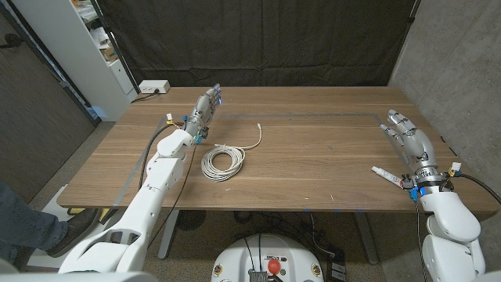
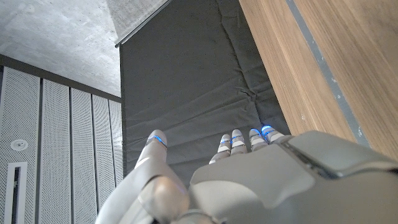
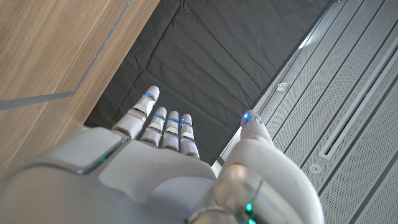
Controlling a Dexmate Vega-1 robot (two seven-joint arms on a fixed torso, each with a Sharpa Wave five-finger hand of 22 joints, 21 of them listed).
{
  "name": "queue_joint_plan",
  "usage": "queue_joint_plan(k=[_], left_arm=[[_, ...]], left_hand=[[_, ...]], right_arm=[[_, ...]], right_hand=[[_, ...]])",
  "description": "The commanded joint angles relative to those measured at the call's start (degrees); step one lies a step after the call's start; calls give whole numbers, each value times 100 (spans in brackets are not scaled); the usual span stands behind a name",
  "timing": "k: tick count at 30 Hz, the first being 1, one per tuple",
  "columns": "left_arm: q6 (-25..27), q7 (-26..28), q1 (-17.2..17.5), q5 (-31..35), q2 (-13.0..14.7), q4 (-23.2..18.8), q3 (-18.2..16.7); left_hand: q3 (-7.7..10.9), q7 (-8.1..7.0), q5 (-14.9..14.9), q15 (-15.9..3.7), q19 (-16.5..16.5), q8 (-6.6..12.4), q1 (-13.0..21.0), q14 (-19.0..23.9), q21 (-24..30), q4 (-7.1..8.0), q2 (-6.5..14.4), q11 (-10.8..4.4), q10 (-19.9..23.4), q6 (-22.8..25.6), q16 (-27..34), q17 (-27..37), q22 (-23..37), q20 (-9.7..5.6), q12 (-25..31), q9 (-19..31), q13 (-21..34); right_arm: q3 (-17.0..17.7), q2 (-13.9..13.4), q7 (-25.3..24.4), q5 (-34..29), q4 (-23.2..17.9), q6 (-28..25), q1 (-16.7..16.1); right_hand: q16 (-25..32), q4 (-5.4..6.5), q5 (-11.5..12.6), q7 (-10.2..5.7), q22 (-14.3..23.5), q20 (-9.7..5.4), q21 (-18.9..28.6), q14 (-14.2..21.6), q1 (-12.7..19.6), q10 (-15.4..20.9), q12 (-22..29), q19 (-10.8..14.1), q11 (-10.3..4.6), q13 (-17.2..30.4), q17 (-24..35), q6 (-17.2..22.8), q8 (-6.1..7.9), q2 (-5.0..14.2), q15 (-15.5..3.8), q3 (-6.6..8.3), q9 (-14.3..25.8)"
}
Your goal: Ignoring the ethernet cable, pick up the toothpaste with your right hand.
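Task not started: toothpaste tube (image 1: 388,175) lies on the wooden table (image 1: 313,168) near the front edge, just beside the right hand's wrist, untouched. Right hand (image 1: 409,139) released, fingers apart, holding nothing; left hand (image 1: 203,110) likewise, well apart at far left. Ethernet cable (image 1: 225,159) coiled mid-table, well clear of the tube. Room around the tube is bare wood, but the table's front and right edges are close, so hand prob. needs to pull back w/ care.

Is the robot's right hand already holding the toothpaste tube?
No. The right hand is open with fingers apart, and the toothpaste lies on the table beside its wrist.
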Motion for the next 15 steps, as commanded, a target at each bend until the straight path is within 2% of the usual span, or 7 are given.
queue_joint_plan(k=[1,15], left_arm=[[47,16,-12,34,41,-48,-7],[130,-33,17,-16,51,-124,10]], left_hand=[[5,27,3,30,-269,11,64,-40,-34,-15,17,15,-32,2,2,26,34,35,-10,23,33],[3,29,2,37,-264,11,72,-38,-50,-17,21,1,-27,0,3,26,35,36,-7,23,33]], right_arm=[[26,54,-200,-384,-73,119,-106],[71,83,-483,-923,-133,263,-180]], right_hand=[[20,-19,45,23,35,-9,-14,63,97,43,-21,64,9,28,20,47,31,2,15,19,11],[24,-22,49,-6,35,-16,-21,85,125,61,-24,64,10,29,24,53,22,0,-11,27,12]])
